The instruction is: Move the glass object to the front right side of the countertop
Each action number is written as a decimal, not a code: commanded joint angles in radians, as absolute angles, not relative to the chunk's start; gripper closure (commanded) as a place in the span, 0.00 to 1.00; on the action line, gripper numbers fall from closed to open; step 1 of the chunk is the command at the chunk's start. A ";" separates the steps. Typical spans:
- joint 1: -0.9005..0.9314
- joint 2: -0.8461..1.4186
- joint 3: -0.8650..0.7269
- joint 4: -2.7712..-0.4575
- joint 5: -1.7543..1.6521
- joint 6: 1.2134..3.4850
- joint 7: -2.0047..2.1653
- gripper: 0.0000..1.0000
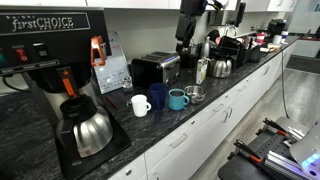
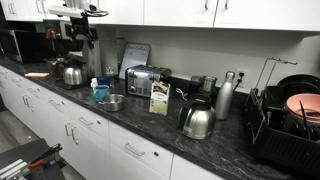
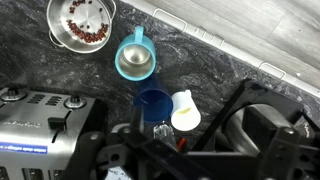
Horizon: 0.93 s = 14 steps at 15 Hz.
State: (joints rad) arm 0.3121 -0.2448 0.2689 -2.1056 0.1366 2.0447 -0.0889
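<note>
- Four vessels stand in a line on the countertop (image 1: 150, 122): a white mug (image 1: 141, 104), a dark blue mug (image 1: 158, 96), a teal mug (image 1: 177, 99) and a shiny round bowl (image 1: 194, 94).
- That bowl is not the glass object. It is plainly metal.
- It sits upright at the end of the line, just beside the teal mug, in front of the toaster (image 1: 155, 68) and nearer the counter's front edge.
- Its mouth faces up; being round, it has no clear long axis. The wrist view shows small red pieces inside.
- The countertop's long axis runs from the foreground into the distance in both exterior views; its far end shows in the first.
- The gripper (image 3: 160, 150) hangs above the mugs and toaster, well apart from the bowl.
- It shows only as a dark, blurred mass along the wrist view's bottom edge. Its jaws are fully open, and they hold nothing.
</note>
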 commanded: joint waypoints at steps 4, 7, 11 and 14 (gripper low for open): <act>0.318 -0.074 0.316 -2.019 0.067 2.270 -0.050 0.00; 0.343 0.020 0.350 -1.967 0.008 2.361 -0.035 0.00; 0.345 -0.008 0.343 -2.001 0.036 2.345 -0.042 0.00; 0.343 -0.017 0.340 -2.002 0.036 2.344 -0.042 0.00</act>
State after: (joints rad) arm 0.3440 -0.0194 0.3384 -2.0058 0.0373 2.3465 -0.0441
